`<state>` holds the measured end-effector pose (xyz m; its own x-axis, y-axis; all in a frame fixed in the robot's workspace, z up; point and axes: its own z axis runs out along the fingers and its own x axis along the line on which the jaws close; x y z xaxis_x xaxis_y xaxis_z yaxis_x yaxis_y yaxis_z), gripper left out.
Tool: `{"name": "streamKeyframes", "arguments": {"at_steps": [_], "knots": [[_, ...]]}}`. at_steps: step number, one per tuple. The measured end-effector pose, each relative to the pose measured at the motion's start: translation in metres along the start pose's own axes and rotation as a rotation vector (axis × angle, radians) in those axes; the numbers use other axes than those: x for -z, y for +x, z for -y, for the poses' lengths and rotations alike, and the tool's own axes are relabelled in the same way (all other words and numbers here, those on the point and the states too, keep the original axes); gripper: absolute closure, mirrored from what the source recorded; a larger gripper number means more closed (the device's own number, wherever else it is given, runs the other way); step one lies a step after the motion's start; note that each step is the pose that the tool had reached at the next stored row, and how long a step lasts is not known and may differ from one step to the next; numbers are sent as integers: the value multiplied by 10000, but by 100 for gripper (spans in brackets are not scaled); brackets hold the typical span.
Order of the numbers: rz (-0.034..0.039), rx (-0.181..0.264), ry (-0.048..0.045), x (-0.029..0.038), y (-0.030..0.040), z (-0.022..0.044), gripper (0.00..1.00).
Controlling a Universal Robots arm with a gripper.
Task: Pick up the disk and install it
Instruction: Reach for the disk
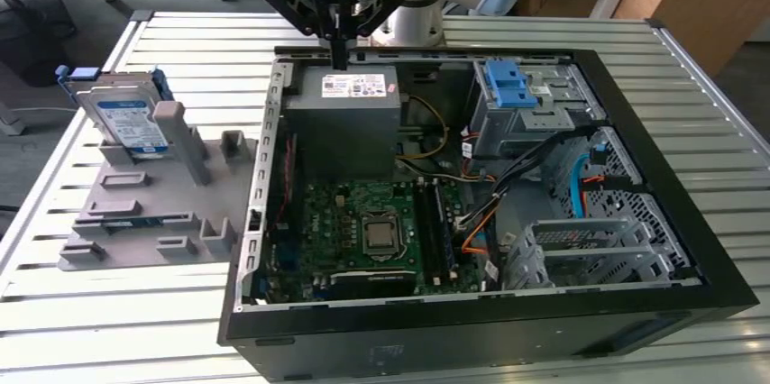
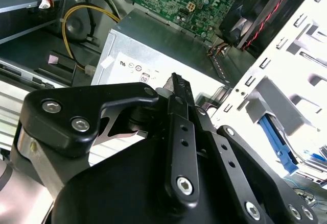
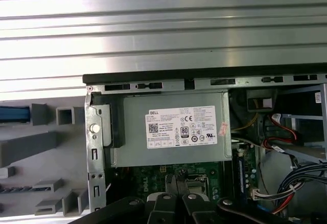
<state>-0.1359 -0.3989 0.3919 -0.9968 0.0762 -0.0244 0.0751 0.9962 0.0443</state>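
Note:
The disk (image 1: 126, 121), silver with a white and blue label in a blue carrier frame, stands upright in a slot of the grey holder (image 1: 144, 213) at the exterior view's left, outside the computer case. My gripper (image 1: 341, 61) hangs over the far edge of the open case, just above the grey power supply box (image 1: 349, 114), well away from the disk. Its black fingers (image 2: 176, 83) are pressed together with nothing between them. In the first wrist view the gripper (image 3: 176, 177) points down over the motherboard next to the power supply box (image 3: 171, 129).
The black computer case (image 1: 481, 330) lies open on a slatted metal table (image 1: 722, 132). Inside it are the motherboard (image 1: 361, 231), a grey drive cage with blue latch (image 1: 524, 96), loose cables (image 1: 481, 222) and another metal cage (image 1: 590, 249). The grey holder has several empty slots.

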Motion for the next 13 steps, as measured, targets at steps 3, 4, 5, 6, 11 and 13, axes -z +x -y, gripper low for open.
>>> {"name": "streamKeyframes", "arguments": {"at_steps": [3,4,5,6,11,13], "knots": [[0,0,0,0,7,1,89],[0,0,0,-1,12,1,89],[0,1,0,-1,14,1,89],[0,1,0,-1,16,1,89],[0,1,0,-5,67,5,89],[0,0,0,-6,71,6,89]]}}
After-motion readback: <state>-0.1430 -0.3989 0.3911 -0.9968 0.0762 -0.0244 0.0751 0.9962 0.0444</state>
